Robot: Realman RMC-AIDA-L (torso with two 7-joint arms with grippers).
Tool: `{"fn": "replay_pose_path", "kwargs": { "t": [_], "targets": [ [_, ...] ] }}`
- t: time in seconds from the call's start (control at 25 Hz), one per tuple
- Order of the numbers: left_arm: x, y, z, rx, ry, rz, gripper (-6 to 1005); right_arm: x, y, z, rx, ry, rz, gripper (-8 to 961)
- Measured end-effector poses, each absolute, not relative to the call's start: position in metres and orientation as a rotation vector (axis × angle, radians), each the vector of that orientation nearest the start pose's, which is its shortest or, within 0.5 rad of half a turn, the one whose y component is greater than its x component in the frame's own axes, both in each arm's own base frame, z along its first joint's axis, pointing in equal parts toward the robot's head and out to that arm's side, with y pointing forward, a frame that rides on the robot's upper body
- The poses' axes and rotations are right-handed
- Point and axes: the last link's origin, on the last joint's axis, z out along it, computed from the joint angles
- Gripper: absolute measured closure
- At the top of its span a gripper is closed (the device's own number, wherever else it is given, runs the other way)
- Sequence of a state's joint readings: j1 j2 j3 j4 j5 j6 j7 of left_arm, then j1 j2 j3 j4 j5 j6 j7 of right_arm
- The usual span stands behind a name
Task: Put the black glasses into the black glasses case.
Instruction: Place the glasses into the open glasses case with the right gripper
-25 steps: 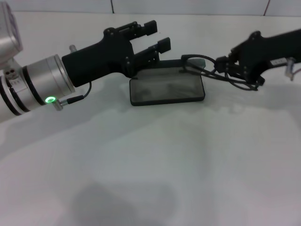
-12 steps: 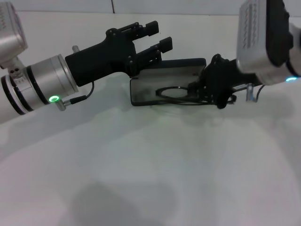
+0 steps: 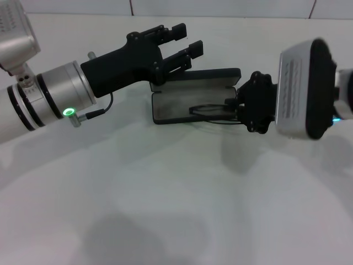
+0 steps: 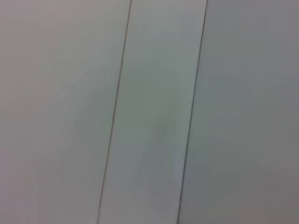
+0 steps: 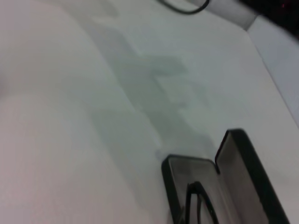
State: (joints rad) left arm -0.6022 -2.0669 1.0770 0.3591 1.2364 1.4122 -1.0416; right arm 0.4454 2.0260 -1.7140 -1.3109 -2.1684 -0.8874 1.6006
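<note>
Two grippers flank the open glasses case (image 3: 194, 102) on the table (image 3: 176, 199): right gripper (image 3: 237, 106) pinching the black glasses (image 3: 208, 110) over its tray; left gripper (image 3: 182, 42) fingers spread wide, empty.

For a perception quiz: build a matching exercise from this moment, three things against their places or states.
Things:
1. black glasses
2. black glasses case
3. left gripper

States:
A. lies open on the table, lid raised
B. hovers at the far side of the raised lid, fingers apart
C. lies over the grey lining, at the right gripper

Pairs: 1-C, 2-A, 3-B
</note>
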Motion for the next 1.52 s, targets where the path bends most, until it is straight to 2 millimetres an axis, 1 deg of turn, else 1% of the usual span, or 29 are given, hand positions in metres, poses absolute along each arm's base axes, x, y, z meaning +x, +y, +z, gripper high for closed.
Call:
{"fn": "replay_pose_path", "kwargs": {
  "t": [0.08,0.24,0.28,0.32,0.52,0.76,0.88,1.12,1.28,1.4,1.52],
  "targets": [
    [-0.21,0.358,-0.027,-2.443,-0.439,-1.155,425,0.165,0.358,-0.061,-2.606,-0.493,-0.162,894],
    [-0.212,0.368,-0.016,-2.342,-0.471,-1.181,425,0.169,0.356,-0.067,-2.589,-0.522,-0.177,894],
    [-0.212,0.371,-0.013,-2.313,-0.479,-1.187,425,0.172,0.355,-0.074,-2.557,-0.562,-0.193,894],
    [-0.213,0.374,-0.012,-2.287,-0.491,-1.185,425,0.173,0.355,-0.076,-2.55,-0.57,-0.195,893],
    [-0.218,0.395,-0.008,-2.179,-0.567,-1.116,425,0.175,0.353,-0.089,-2.476,-0.664,-0.223,893],
    [-0.216,0.4,-0.008,-2.165,-0.568,-1.106,425,0.168,0.353,-0.094,-2.42,-0.739,-0.221,893],
    [-0.216,0.4,-0.006,-2.154,-0.571,-1.114,425,0.163,0.353,-0.093,-2.419,-0.749,-0.205,894],
    [-0.217,0.4,-0.006,-2.149,-0.574,-1.114,425,0.159,0.351,-0.093,-2.414,-0.753,-0.191,895],
    [-0.218,0.4,-0.006,-2.147,-0.576,-1.112,425,0.157,0.354,-0.093,-2.367,-0.756,-0.182,895],
    [-0.218,0.399,-0.006,-2.147,-0.578,-1.112,425,0.157,0.355,-0.098,-2.322,-0.777,-0.185,894],
    [-0.219,0.399,-0.006,-2.148,-0.582,-1.113,425,0.154,0.353,-0.103,-2.315,-0.801,-0.178,894]
  ]
}}
